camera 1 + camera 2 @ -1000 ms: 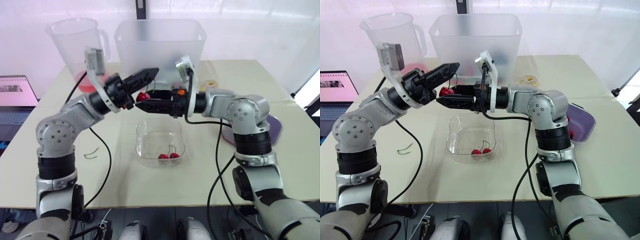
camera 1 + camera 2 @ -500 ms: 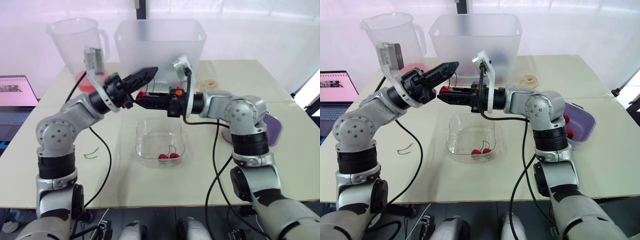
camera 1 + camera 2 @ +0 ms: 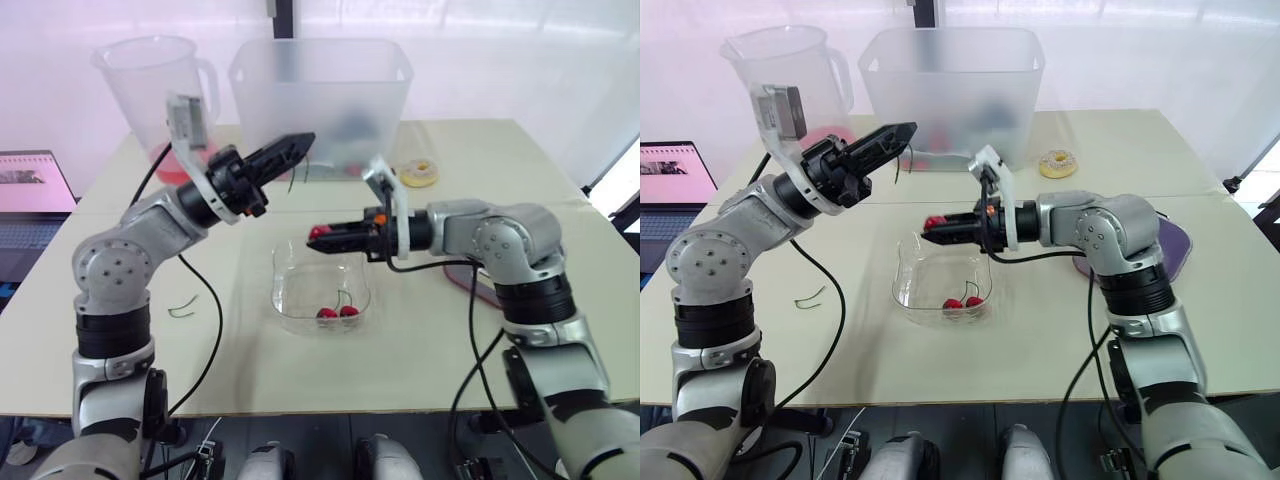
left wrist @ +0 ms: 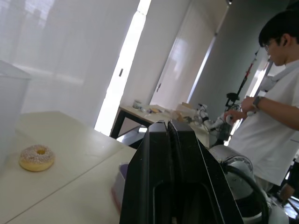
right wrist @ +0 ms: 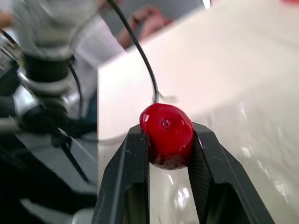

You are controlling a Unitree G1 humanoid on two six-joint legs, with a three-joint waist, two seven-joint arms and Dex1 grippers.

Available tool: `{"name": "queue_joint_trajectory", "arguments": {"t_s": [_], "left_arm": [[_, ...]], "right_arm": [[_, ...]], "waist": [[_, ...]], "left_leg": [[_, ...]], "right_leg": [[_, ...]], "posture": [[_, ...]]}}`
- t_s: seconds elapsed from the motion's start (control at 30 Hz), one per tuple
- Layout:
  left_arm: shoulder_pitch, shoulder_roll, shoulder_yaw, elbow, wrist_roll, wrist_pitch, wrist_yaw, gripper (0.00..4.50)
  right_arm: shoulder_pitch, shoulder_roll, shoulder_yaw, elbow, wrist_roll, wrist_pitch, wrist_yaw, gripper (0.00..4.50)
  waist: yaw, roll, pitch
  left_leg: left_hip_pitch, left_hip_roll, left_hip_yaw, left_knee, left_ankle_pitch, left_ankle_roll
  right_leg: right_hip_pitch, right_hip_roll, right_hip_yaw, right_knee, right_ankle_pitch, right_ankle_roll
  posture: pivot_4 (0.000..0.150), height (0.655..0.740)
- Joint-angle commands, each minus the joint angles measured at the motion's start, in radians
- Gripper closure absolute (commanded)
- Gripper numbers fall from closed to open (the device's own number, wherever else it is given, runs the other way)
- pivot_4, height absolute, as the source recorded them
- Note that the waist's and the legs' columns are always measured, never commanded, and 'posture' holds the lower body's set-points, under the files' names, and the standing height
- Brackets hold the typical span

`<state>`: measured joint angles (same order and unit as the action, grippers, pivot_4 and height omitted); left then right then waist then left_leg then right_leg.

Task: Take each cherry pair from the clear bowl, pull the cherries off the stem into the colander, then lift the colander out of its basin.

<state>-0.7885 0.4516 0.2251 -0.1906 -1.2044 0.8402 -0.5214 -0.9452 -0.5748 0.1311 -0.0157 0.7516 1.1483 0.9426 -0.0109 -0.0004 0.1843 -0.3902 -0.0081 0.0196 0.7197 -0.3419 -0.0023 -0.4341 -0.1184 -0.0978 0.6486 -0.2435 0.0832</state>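
Red cherry (image 5: 166, 133): 1 single fruit, pinched between the 2 black fingers of the right gripper (image 3: 322, 236), its stem dimple facing the wrist camera.
Right gripper state: closed onto the cherry from both sides, jaws only as far apart as the fruit is wide.
Right gripper place: hovering above the far rim of the clear bowl (image 3: 283, 272), pointing toward the robot's left.
Clear bowl: stands on the beige table (image 3: 450, 340) in front of the robot, between the 2 arms.
Cherry pair (image 3: 337, 311): 1 pair lies inside the bowl at its near side, its stems arching up from the fruit.
Left gripper (image 3: 301, 142): raised just in front of the basin (image 3: 320, 95), higher than the right gripper and well apart from it.
Left gripper state: fingers pressed together with no gap; two thin dark stems hang from their tip.
Basin: frosted tub at the far side of the table; what is inside it is too dim to tell.
Jug (image 3: 160, 85): clear plastic, upright, just left of the basin.
Doughnut (image 3: 418, 173): sugared, on the table right of the basin.
Loose stem (image 3: 182, 310): a green one lies on the table left of the bowl.
Purple dish (image 3: 1178, 240): at the table's right edge, behind the right arm.
Person (image 4: 275, 93): in a white shirt, standing beyond the table.
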Motion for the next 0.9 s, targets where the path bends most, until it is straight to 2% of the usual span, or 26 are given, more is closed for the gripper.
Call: {"name": "queue_joint_trajectory", "arguments": {"t_s": [0.03, 0.27, 0.37, 0.43, 0.57, 0.73, 0.9], "left_arm": [[-0.006, 0.002, 0.026, -0.03, -0.009, -0.019, -0.006, 4.5], [0.02, 0.014, 0.035, -0.035, -0.012, -0.015, -0.013, 4.5], [0.045, 0.045, 0.043, -0.029, -0.009, -0.004, -0.035, 4.5], [0.055, 0.062, 0.048, -0.024, -0.009, -0.002, -0.047, 4.5], [0.092, 0.122, 0.056, -0.007, 0.02, 0.0, -0.09, 4.5], [0.123, 0.173, 0.053, -0.012, 0.04, 0.005, -0.14, 4.5], [0.13, 0.171, 0.041, -0.026, 0.042, 0.007, -0.144, 4.5]], "right_arm": [[-0.014, -0.035, -0.037, -0.035, 0.012, -0.005, 0.034, 3.88], [-0.044, -0.225, -0.153, 0.012, 0.011, -0.02, 0.111, 3.88], [-0.012, -0.436, -0.173, 0.077, -0.075, -0.12, 0.214, 3.88], [0.009, -0.528, -0.17, 0.12, -0.117, -0.177, 0.264, 3.88], [0.149, -0.733, -0.144, 0.23, -0.275, -0.376, 0.364, 3.88], [0.264, -0.79, -0.134, 0.376, -0.423, -0.575, 0.371, 3.88], [0.255, -0.698, -0.087, 0.476, -0.521, -0.698, 0.347, 3.88]], "waist": [[0.0, 0.0, 0.0], [0.011, 0.0, 0.0], [0.023, 0.0, 0.001], [0.026, -0.001, 0.001], [0.023, -0.002, 0.001], [0.015, -0.001, 0.002], [0.016, -0.001, 0.001]], "left_leg": [[0.0, 0.0, 0.0, 0.0, 0.0, 0.0], [0.0, 0.0, 0.0, 0.0, 0.0, 0.0], [0.0, 0.0, 0.0, 0.0, 0.0, 0.0], [-0.001, -0.001, 0.0, 0.0, 0.0, 0.0], [0.0, 0.0, 0.002, 0.0, -0.001, 0.001], [0.001, 0.001, 0.003, 0.0, 0.0, 0.001], [0.002, 0.002, 0.003, 0.0, 0.0, 0.0]], "right_leg": [[0.0, 0.0, 0.0, 0.0, 0.0, 0.0], [0.0, -0.001, 0.0, -0.001, 0.0, 0.0], [0.0, 0.0, 0.0, -0.001, 0.0, 0.0], [0.0, 0.0, 0.0, -0.002, 0.0, 0.0], [0.0, 0.0, 0.0, -0.002, 0.0, 0.0], [0.0, 0.0, 0.002, -0.001, 0.0, 0.0], [0.0, 0.0, 0.002, -0.001, 0.0, 0.0]], "posture": [[0.15, 0.6886], [0.15, 0.6886], [0.15, 0.6886], [0.15, 0.6886], [0.15, 0.6886], [0.15, 0.6886], [0.15, 0.6886]]}}
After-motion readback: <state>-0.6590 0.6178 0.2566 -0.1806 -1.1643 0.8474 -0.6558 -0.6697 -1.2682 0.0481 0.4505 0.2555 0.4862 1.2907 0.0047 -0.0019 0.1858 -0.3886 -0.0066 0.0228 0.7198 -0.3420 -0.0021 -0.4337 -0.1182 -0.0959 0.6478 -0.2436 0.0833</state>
